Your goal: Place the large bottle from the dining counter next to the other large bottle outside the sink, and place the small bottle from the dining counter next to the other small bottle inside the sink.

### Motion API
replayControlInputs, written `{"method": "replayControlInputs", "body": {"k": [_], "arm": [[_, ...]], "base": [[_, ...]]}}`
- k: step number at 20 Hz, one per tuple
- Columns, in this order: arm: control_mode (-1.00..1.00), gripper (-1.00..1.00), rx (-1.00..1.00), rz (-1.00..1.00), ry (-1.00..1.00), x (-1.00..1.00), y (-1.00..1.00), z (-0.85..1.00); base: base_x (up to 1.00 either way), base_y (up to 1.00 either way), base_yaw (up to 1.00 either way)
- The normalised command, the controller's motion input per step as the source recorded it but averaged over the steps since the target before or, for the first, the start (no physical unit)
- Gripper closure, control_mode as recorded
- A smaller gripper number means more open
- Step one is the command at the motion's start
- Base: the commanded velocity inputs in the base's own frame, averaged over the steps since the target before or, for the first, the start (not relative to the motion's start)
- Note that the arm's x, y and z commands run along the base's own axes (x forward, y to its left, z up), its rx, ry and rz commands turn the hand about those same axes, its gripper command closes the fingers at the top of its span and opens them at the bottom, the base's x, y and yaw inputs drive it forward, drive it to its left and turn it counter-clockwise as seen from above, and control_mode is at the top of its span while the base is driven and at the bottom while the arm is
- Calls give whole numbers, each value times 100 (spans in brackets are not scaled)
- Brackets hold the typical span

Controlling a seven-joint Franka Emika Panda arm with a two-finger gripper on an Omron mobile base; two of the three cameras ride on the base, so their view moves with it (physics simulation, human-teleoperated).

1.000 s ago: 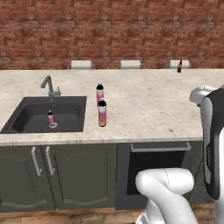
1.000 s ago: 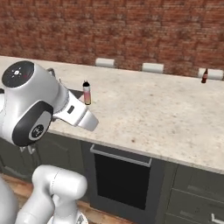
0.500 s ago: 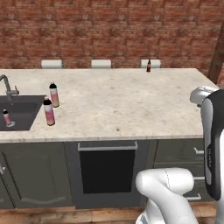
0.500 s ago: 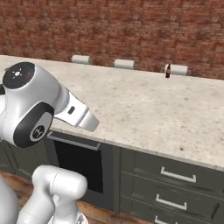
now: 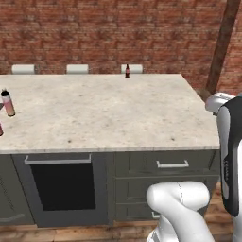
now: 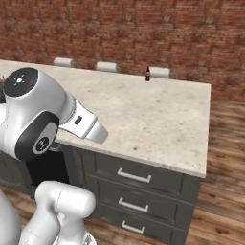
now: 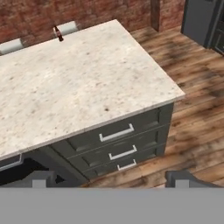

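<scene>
**Small bottle way over at the far edge, nothing in my fingers**

So the small bottle [image 5: 127,71] is standing upright at the far edge of the surface [image 5: 104,111], right in front of the brick wall [image 5: 108,30] side, just by the rightmost of three white stool cushions [image 5: 132,68]. It's dark brown-red with a narrow neck. There's a reddish band around it, but it's way too tiny to read any writing or brand in any view.

From the right base view the same bottle [image 6: 147,73] sits just left of that cushion, with a big stretch of bare speckled stone between it and my arm [image 6: 45,112]. The hand view catches it too [image 7: 57,33], up in the top left corner, tilted because the camera's rolled.

Left base view gives me something the others don't: at the far left edge of the surface there's a tall black-capped bottle with a pink-to-orange body [image 5: 7,103], and a sliver of another one cut off by the frame below it. Can't tell which is which from that sliver. That view also shows the oven door [image 5: 64,189] under the surface.

Hand view is the one showing the drawers [image 7: 116,133] with their silver handles, the wooden floor [image 7: 192,105], and a dark cabinet in the top right corner.

My fingers [image 7: 183,178] are spread wide apart at the bottom of the hand view, gripping nothing, well short of the bottle.
</scene>
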Motion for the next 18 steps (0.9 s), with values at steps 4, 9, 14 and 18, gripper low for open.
{"method": "replayControlInputs", "body": {"k": [4,9,14,18], "arm": [[100,-100,0,0,0,0,0,0],[100,-100,0,0,0,0,0,0],[100,-100,0,0,0,0,0,0],[100,-100,0,0,0,0,0,0]], "base": [[-10,-100,1],[0,-100,1],[13,-98,2],[38,-91,3]]}}
